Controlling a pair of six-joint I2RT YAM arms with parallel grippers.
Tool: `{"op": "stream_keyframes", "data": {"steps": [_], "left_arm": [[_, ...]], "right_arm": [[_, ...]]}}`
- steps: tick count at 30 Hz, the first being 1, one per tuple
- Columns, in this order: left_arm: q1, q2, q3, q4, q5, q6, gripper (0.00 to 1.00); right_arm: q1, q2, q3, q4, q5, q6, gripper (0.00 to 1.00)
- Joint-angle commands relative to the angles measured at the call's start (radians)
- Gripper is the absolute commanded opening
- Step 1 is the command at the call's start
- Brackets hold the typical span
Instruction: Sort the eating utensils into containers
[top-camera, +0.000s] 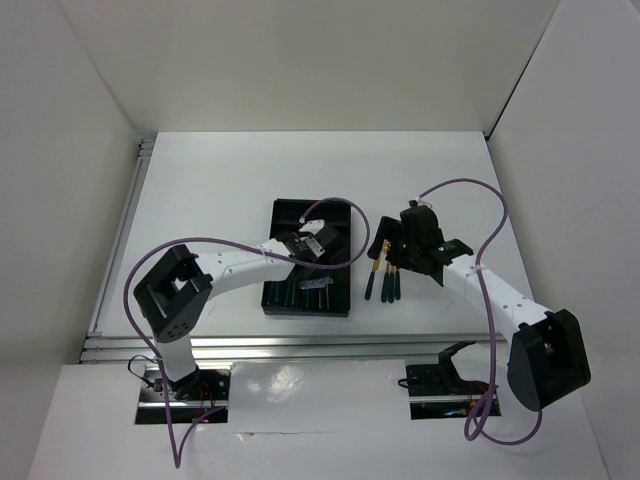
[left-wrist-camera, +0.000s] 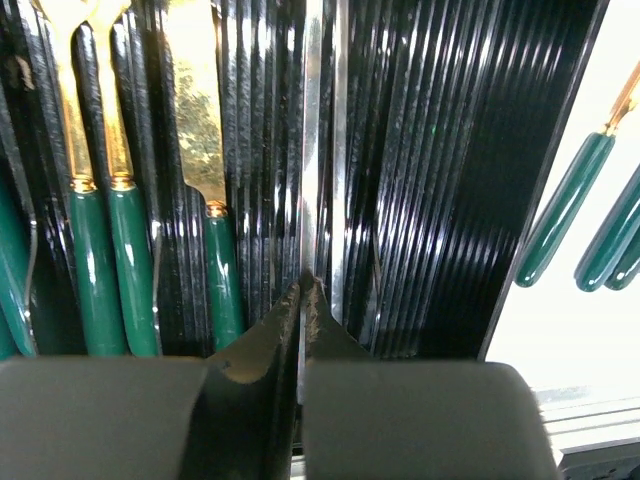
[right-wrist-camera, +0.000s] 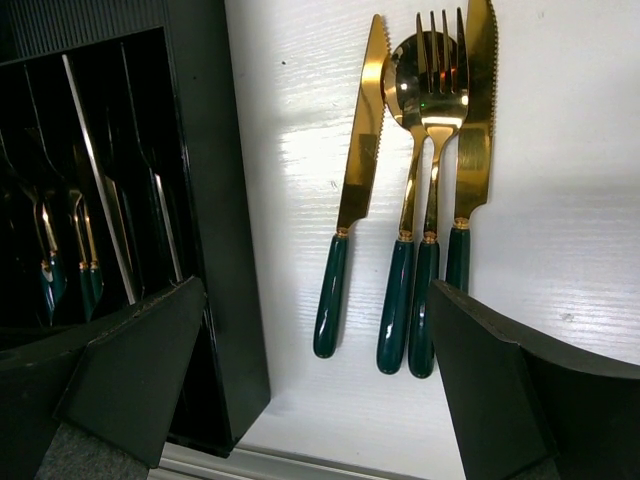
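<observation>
Black ribbed plastic fills the left wrist view: the tray (left-wrist-camera: 440, 150), with the left gripper (left-wrist-camera: 307, 292) low in the centre. Its fingers are clenched, and their tips meet on a thin pale strip (left-wrist-camera: 312, 150) that runs straight up the frame along a compartment. A second pale strip lies just beside it. In the upper left, inside the tray, lie one knife (left-wrist-camera: 205, 130) and two gold-necked green handles (left-wrist-camera: 100, 260) side by side. Two more green handles show at the left edge. In the right wrist view the right gripper (right-wrist-camera: 318, 290) hangs with its fingers (right-wrist-camera: 130, 370) spread wide, holding nothing. Between them, four utensils lie on the white table (right-wrist-camera: 570, 200), just right of the tray. They are two knives (right-wrist-camera: 360, 150), one spoon (right-wrist-camera: 400, 80) and one fork (right-wrist-camera: 438, 115), with their handles pointing toward the bottom of the frame.
</observation>
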Motion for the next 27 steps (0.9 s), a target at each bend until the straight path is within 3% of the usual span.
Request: {"op": "stream_keyframes", "data": {"steps": [1, 15, 27], "left_arm": [[-0.010, 0.015, 0.006, 0.018, 0.017, 0.037, 0.00], [-0.010, 0.015, 0.006, 0.018, 0.069, 0.079, 0.00], [-0.010, 0.053, 0.035, -0.092, 0.002, 0.007, 0.00]], "right_arm": [[-0.005, 0.008, 0.004, 0.014, 0.007, -0.010, 1.00], [-0.005, 0.027, -0.005, 0.032, -0.012, 0.008, 1.00], [-0.005, 0.007, -0.015, 0.032, -0.003, 0.008, 1.00]]}}
